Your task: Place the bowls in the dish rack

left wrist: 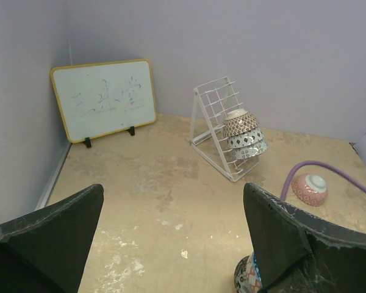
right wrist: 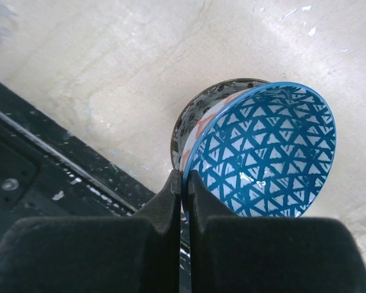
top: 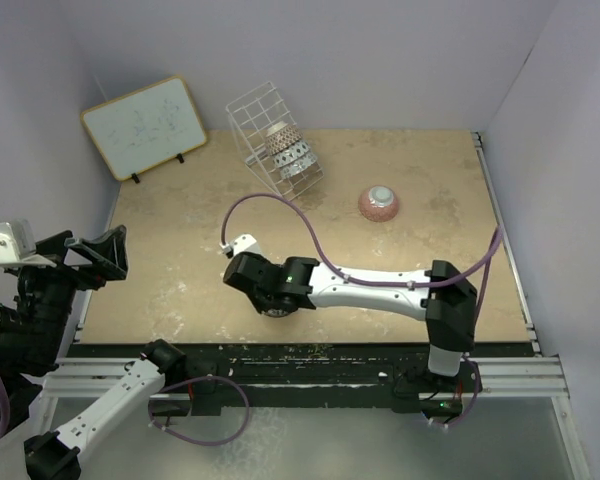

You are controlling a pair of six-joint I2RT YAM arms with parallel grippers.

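Observation:
The white wire dish rack stands at the back of the table and holds three stacked patterned bowls; the rack and these bowls also show in the left wrist view. A pink bowl sits upside down on the table to the rack's right, and shows in the left wrist view too. My right gripper is shut on the rim of a bowl with a blue triangle pattern inside. It holds that bowl tilted on its side, low over the table's front. My left gripper is open and empty, beyond the table's left edge.
A wood-framed whiteboard leans against the back left wall. A purple cable arcs over the table from the right arm. The black front rail runs just beside the held bowl. Walls close the table at the back and sides.

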